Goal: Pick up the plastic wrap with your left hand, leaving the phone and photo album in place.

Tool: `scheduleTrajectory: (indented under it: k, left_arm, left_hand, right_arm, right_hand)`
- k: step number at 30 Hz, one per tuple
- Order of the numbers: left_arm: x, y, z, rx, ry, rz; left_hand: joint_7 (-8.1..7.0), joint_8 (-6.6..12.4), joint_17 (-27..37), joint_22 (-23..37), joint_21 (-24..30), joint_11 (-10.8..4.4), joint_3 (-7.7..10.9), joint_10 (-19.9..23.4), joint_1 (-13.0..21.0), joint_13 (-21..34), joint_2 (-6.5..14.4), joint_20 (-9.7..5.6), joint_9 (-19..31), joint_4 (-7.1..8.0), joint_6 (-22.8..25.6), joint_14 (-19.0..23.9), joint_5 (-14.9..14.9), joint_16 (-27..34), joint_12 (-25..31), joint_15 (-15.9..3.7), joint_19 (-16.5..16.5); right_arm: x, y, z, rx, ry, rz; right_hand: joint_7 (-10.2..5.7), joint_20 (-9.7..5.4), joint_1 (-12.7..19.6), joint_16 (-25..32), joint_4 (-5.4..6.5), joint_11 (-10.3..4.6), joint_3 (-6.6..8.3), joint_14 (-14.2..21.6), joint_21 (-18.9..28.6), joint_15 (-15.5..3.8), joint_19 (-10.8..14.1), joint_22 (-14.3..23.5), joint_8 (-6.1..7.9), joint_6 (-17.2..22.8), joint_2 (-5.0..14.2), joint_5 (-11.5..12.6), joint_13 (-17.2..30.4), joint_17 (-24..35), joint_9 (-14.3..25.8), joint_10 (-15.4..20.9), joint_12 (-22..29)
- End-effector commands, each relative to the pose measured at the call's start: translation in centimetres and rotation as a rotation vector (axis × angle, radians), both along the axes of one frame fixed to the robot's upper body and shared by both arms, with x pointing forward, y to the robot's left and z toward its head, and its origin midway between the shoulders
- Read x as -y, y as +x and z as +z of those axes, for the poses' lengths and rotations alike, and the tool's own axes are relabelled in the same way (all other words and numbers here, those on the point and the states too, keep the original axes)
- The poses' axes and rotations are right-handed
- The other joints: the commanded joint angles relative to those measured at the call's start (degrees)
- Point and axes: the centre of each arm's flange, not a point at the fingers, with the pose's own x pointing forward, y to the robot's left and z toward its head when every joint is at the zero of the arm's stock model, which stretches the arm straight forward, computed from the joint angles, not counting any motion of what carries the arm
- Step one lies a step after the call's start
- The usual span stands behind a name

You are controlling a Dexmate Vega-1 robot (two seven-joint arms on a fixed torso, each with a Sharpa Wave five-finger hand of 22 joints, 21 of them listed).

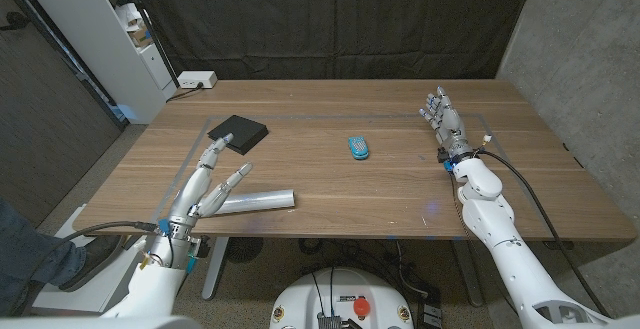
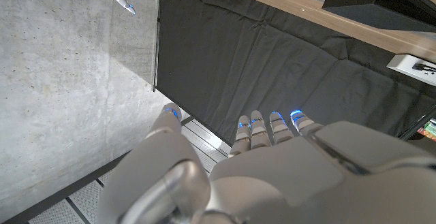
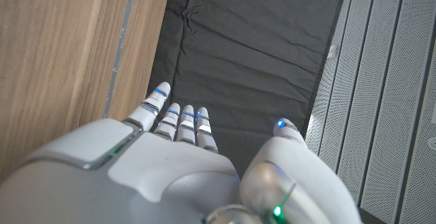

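Plastic wrap, a long silvery box-shaped roll, lies on the wooden table near its front edge on my left side, pointing roughly across the table. My left hand hovers well above the table and the roll, fingers spread and reaching forward, holding nothing; no fingertip touches the roll. Just beyond those fingers lies a flat black rectangular photo album, well below the fingertips, angled on the table. In the left wrist camera I see the palm side of that hand with the fingers straight and apart, and the album's dark edge on the tabletop.

A small blue phone-like object lies near the table's middle, well apart from both hands. My right hand is at the far right of the table, fingers extended and apart, empty. The right wrist camera shows its fingers straight, beside the table edge.
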Motion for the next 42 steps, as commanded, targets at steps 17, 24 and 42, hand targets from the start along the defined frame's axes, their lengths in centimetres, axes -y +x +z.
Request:
scheduleTrajectory:
  k: [17,24,42]
  left_arm:
    - [0.8,-1.4,-0.7,0.034,0.074,0.116]
    - [1.2,-1.6,-0.6,0.035,0.132,0.193]
    - [1.0,-2.7,-1.2,0.04,0.188,0.368]
  left_hand:
    - [0.02,0.39,0.11,0.19,0.09,0.06,0.38,0.4,1.64,0.2,0.13,-0.3,0.15,-1.05,0.68,0.71,-0.26,0.14,0.1,0.1,-0.05]
    - [0.1,0.41,0.11,0.18,0.2,-0.18,0.52,1.01,2.23,0.22,0.1,-0.36,0.16,-1.49,0.9,1.14,-0.23,0.25,0.29,0.13,0.24]
    - [1.42,-0.77,0.16,0.17,0.6,0.89,0.77,-0.34,5.65,0.41,-1.46,0.5,0.26,-3.62,-3.9,0.92,0.27,0.02,-0.35,1.63,1.87]
  right_arm:
    - [-0.2,0.0,0.2,0.015,0.002,0.009]
    - [-0.1,0.0,0.5,0.018,0.001,0.006]
    - [-0.8,0.1,0.9,0.017,0.009,0.009]
  right_hand:
    - [-0.13,0.03,0.52,0.27,-0.11,-0.18,-0.48,0.54,0.56,-0.01,0.34,0.32,-0.11,0.52,0.41,0.5,0.22,-0.04,0.15,0.59,0.08]
    - [-0.12,-0.04,0.53,0.24,-0.12,-0.16,-0.52,0.47,0.55,-0.1,0.32,0.32,-0.17,0.38,0.44,0.54,0.22,-0.03,0.15,0.48,0.03]
    - [-0.12,-0.4,0.55,0.46,-0.16,-0.18,-0.66,1.06,0.83,-0.15,1.12,0.34,-0.21,0.3,0.58,0.64,0.24,0.02,0.16,0.55,0.05]
